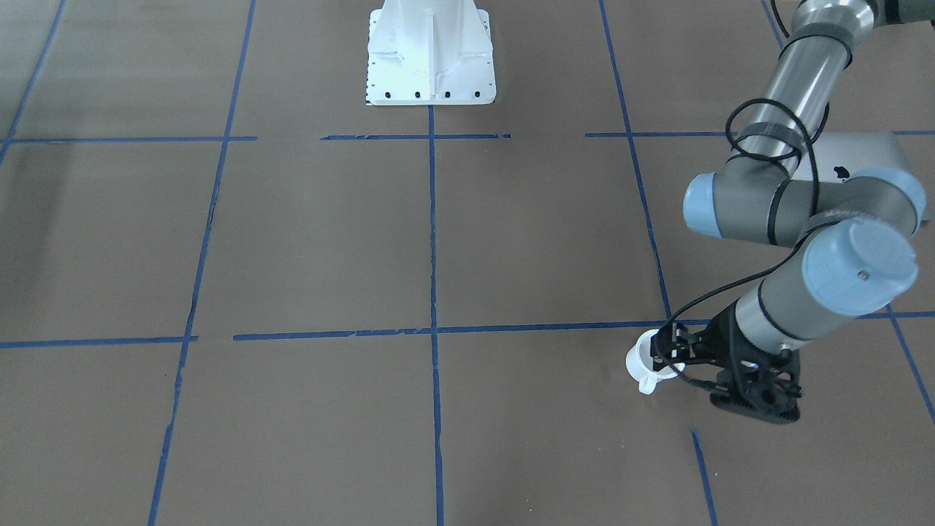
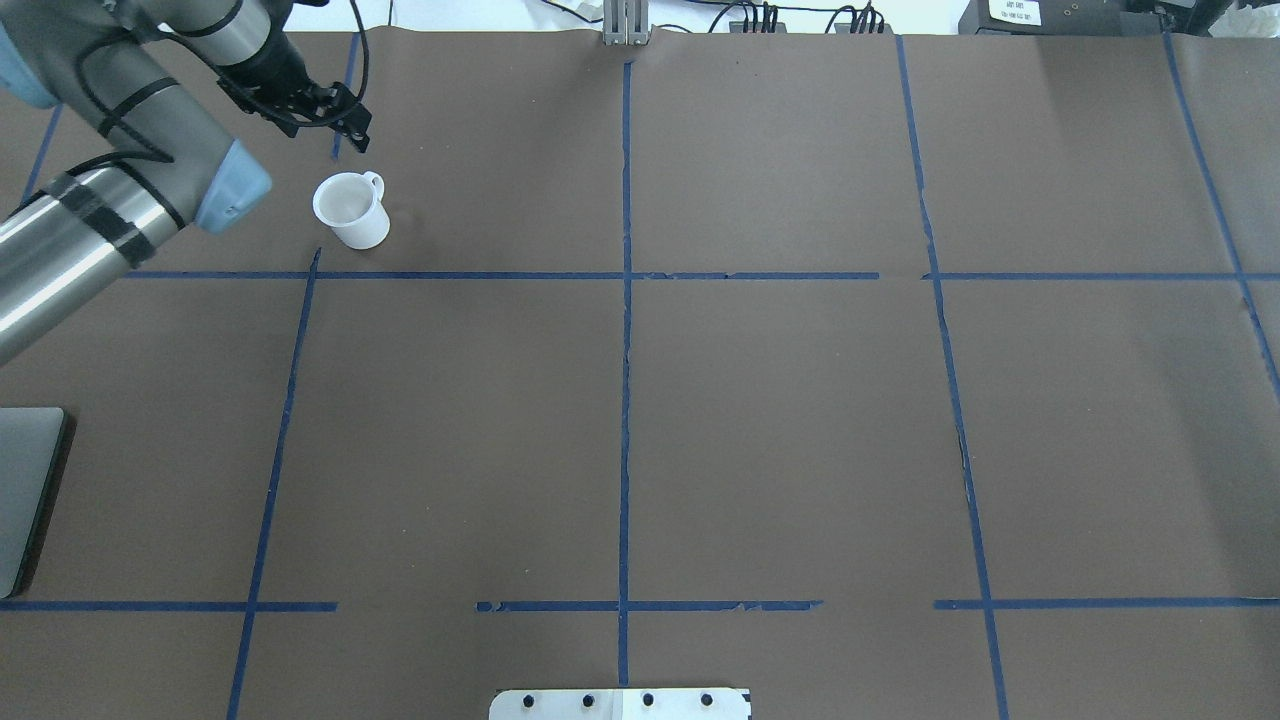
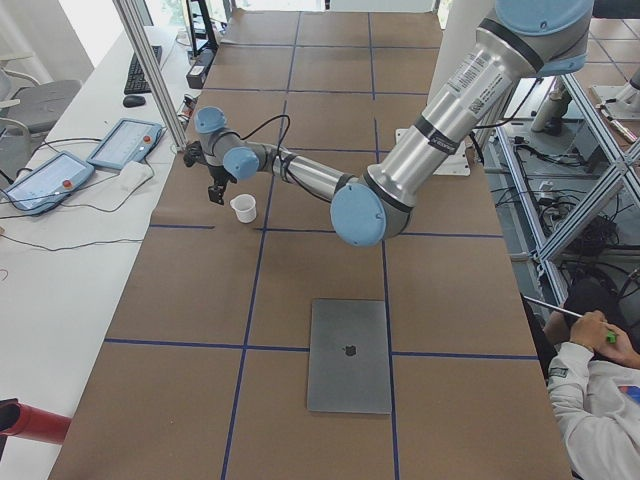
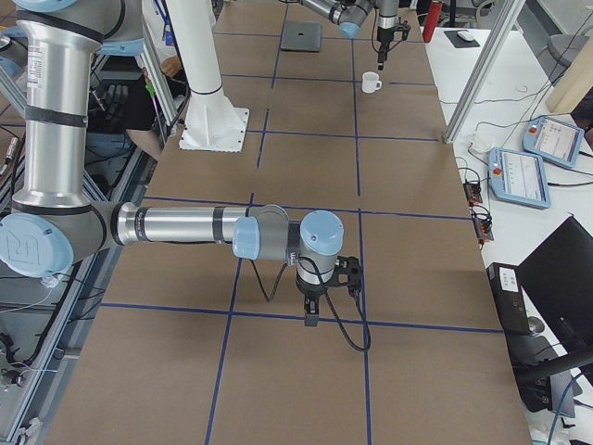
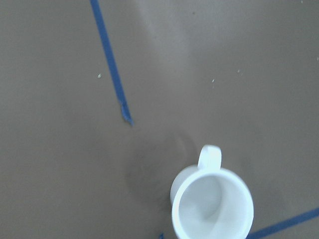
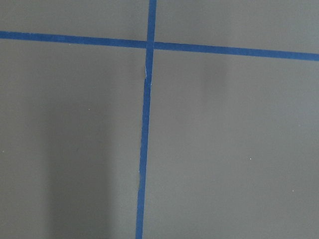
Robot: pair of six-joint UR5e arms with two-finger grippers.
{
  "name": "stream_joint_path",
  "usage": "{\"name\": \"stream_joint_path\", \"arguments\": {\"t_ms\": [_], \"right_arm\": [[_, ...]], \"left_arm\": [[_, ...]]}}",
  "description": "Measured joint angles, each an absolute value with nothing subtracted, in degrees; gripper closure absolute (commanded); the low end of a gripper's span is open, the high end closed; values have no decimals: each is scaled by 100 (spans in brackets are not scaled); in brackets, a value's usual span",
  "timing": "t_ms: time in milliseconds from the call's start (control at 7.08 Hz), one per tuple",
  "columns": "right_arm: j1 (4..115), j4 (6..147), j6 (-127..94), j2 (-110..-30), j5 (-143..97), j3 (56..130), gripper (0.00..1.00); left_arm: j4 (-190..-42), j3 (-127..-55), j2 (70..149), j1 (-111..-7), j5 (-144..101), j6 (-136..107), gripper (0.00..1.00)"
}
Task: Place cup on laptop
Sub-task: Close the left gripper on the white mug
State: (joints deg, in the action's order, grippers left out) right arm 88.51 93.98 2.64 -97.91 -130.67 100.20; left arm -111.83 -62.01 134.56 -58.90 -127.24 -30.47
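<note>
The small white cup stands upright on the brown table, handle toward the far side. It also shows in the front view, the left wrist view and both side views. My left gripper hovers just above and beyond the cup, open and empty, not touching it; it also shows in the front view. The silver-grey laptop lies closed near the robot's left side, cut by the overhead view's edge and partly behind the arm. My right gripper points down over the table; it is empty, but I cannot tell whether it is open or closed.
The white robot base plate sits at the table's near middle. Blue tape lines divide the brown table into squares. Tablets and cables lie on the bench beside the table's far edge.
</note>
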Motion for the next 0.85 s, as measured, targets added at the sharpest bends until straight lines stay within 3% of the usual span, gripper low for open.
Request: {"name": "stream_joint_path", "arguments": {"t_ms": [283,848], "right_arm": [[8851,9401,264,-9791,-13069,10019,0],[8850,9404,264,-9791,-13069,10019,0]], "left_arm": [[-11300,-5726,13801,-5632,-12199,-3058,14],[-11503,-5594,13678,-5425,-11970,-3097,30]]}}
